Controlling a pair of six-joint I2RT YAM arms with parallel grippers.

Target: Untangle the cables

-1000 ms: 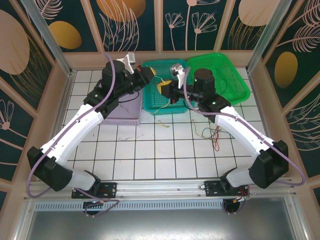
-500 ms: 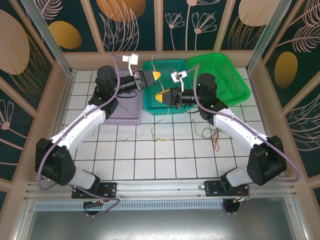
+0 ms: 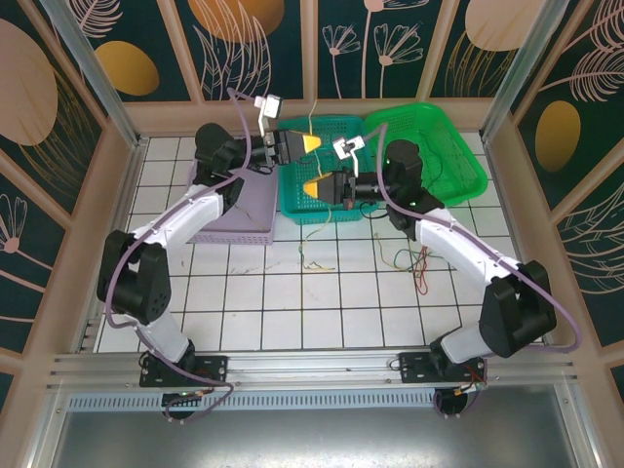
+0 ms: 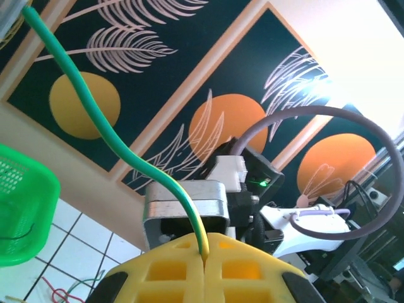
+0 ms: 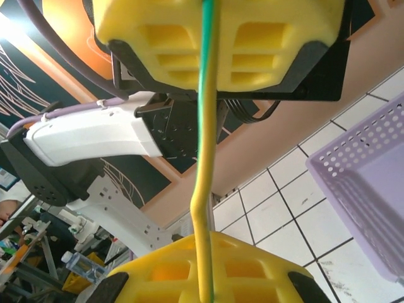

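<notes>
— The cables (image 3: 419, 265): where do they lie?
— One green-and-yellow cable (image 5: 205, 158) is strung taut between the two grippers. The left gripper (image 4: 203, 246) is closed on it, its yellow fingers pressed together with the strand coming out of the seam. The free green tail curves up and away toward the back wall (image 3: 175, 117). The right gripper (image 5: 205, 245) is clamped shut on the same cable, facing the left gripper and just nearer the arm bases.
— And the others?
— Loose on the bench (image 3: 253, 292). A red and green tangle (image 3: 421, 271) lies beside the right forearm (image 3: 458, 244), on the base side of the right gripper. A pale strand (image 3: 314, 255) lies on the tiles on the base side of both grippers.
— Containers?
— A teal basket (image 3: 292, 205) sits under both grippers, which hide much of it, so I cannot tell what it holds. A green basket (image 3: 458, 156) stands behind the right gripper, past its wrist. A purple basket (image 3: 244, 222) lies behind the left gripper, under the left arm (image 3: 195, 210). I cannot make out the contents of either.
— Room to move?
— The back wall is close beyond the left gripper. Open tiles stretch on the base side of the grippers, between the two arms.
</notes>
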